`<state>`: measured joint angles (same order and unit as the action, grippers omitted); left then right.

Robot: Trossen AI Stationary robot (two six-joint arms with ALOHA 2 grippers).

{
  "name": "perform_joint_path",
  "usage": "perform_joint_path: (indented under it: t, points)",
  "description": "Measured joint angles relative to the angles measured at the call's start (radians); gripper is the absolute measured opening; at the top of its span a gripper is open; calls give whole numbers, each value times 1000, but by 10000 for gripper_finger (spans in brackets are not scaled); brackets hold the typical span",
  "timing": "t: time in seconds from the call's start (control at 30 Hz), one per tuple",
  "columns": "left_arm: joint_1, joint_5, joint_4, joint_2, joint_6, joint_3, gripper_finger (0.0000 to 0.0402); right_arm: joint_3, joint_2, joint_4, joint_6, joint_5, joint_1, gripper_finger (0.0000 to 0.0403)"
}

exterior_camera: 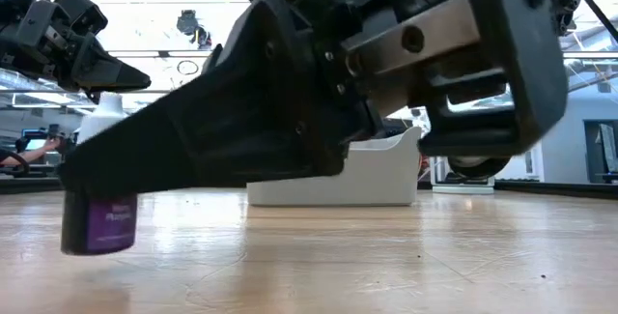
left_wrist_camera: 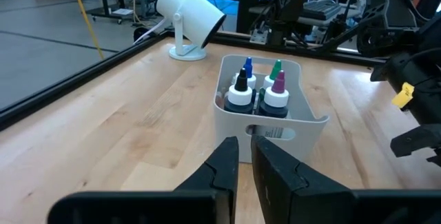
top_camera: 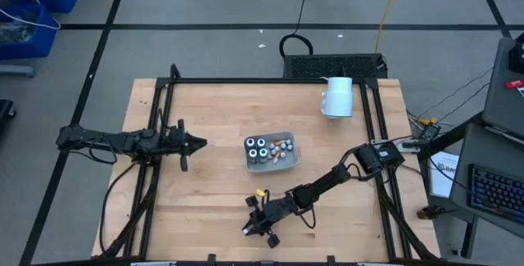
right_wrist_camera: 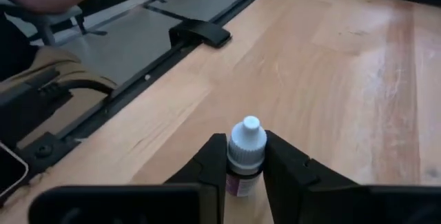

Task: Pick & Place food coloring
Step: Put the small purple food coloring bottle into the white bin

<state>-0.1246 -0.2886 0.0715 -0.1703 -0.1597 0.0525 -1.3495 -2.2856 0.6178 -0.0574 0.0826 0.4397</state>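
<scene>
A small food coloring bottle (right_wrist_camera: 245,156) with a white cap and a purple label (exterior_camera: 99,225) stands near the table's front edge. My right gripper (right_wrist_camera: 246,172) is shut on it. More food coloring, several dark bottles with white collars and coloured tips (left_wrist_camera: 258,93), stands in the pale grey tray (top_camera: 282,161) at the table's middle. My left gripper (left_wrist_camera: 244,165) is shut, holds nothing, and hovers left of the tray, pointing at it. My right gripper pinches the bottle at its white cap and neck (right_wrist_camera: 245,148), one finger (right_wrist_camera: 211,163) on each side. The fingers come nearly level, slanting a little down, from the table's right side. The bottle is upright with its base (exterior_camera: 98,248) on the table.
A large white mug-like cylinder (top_camera: 337,96) stands at the far right of the table. Black rails (top_camera: 160,176) run along the table's left and right sides. Bare wood lies between the tray and the held bottle.
</scene>
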Motion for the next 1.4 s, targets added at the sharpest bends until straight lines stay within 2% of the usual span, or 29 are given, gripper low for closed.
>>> perform_joint_path:
  t: [0.17, 0.23, 0.33, 0.43, 0.57, 0.7, 0.87, 1.0, 1.1, 1.17, 1.4]
  points:
    - [0, 0, 0, 0, -9, 0, 47, 0, 69, -104, 7, -13, -4, 56]
    - [0, 0, 0, 0, -22, 0, 47, 0, 138, -206, -22, -78, -3, 56]
    - [0, 4, 0, 0, -28, 0, 47, 0, 257, -383, -74, -246, 8, 56]
    - [0, 23, 1, 0, -29, 0, 47, 2, 383, -532, -106, -366, 8, 56]
    - [0, 25, 2, 0, -29, 0, 47, 41, 545, -592, -157, -472, 6, 58]
    - [0, 25, 2, 0, -29, 0, 47, 133, 702, -593, -197, -530, -7, 59]
    - [0, 25, 2, 0, -28, 0, 47, 346, 895, -507, -158, -527, -110, 61]
    - [0, 25, 2, 0, -18, 0, 47, 562, 969, -323, -62, -391, -239, 61]
    - [0, 25, 2, 0, -10, 0, 47, 675, 958, -182, -6, -289, -299, 61]
    - [0, 25, 2, 0, -10, 0, 47, 705, 926, -119, 10, -285, -315, 61]
    - [0, 23, 2, 0, 0, 0, 47, 703, 793, -65, 39, -261, -298, 61]
